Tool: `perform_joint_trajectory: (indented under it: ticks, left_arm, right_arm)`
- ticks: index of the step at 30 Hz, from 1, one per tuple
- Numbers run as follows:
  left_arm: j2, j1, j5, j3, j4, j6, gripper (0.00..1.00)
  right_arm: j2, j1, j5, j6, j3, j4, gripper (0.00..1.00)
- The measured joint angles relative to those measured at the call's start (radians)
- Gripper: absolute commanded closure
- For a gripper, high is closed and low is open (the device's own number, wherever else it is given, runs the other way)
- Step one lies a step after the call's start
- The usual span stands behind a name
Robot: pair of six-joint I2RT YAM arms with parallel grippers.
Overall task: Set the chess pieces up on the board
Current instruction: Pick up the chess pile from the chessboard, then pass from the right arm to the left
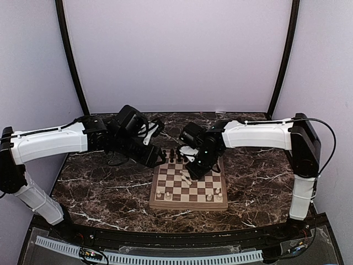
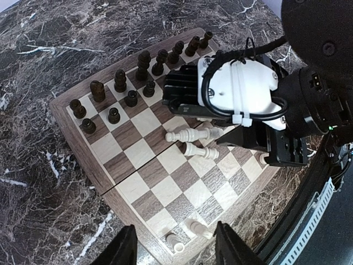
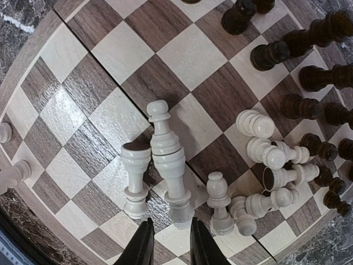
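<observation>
The board (image 1: pixel 175 178) lies mid-table, and it also shows in the left wrist view (image 2: pixel 138 152) and the right wrist view (image 3: pixel 138 49). Dark pieces (image 2: pixel 143 58) stand in two rows along its far edge. Several cream pieces lie toppled near the middle. In the right wrist view a tall cream piece (image 3: pixel 168 165) and a shorter one (image 3: pixel 135 179) lie side by side, with a heap of small ones (image 3: pixel 265 154) to the right. My right gripper (image 3: pixel 171 243) is slightly open, its fingertips at the tall piece's base. My left gripper (image 2: pixel 175 251) hovers open and empty above the board's left corner.
A few cream pieces (image 1: pixel 160 193) stand on the board's near row. The right arm's wrist (image 2: pixel 237 88) hangs over the board's middle and hides squares from the left wrist view. Dark marble table (image 1: pixel 105 187) surrounds the board, with grey walls behind.
</observation>
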Motion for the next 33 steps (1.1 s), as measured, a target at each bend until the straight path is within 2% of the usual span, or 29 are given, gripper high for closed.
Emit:
perform_joint_trajectory:
  ticks: [12,15,20,27,33]
  left_arm:
    - [-0.012,0.009,-0.011,-0.006,0.003,-0.003,0.49]
    - [-0.012,0.014,-0.011,-0.012,0.011,-0.010,0.49]
    - [-0.012,0.029,0.002,-0.024,0.027,-0.028,0.49]
    - [-0.011,0.118,0.127,-0.085,0.101,-0.104,0.48]
    - [0.039,0.187,0.301,-0.092,0.198,-0.176,0.47]
  right_arm:
    - [0.073,0.000,-0.005,-0.018,0.013,-0.006,0.73]
    - [0.074,0.000,-0.006,-0.021,0.014,-0.006,0.83]
    - [0.068,0.000,0.000,-0.018,0.007,0.002,0.88]
    - [-0.048,0.000,0.006,-0.016,-0.078,0.024,0.90]
    - [-0.153,0.000,0.003,-0.016,-0.091,0.075,0.90]
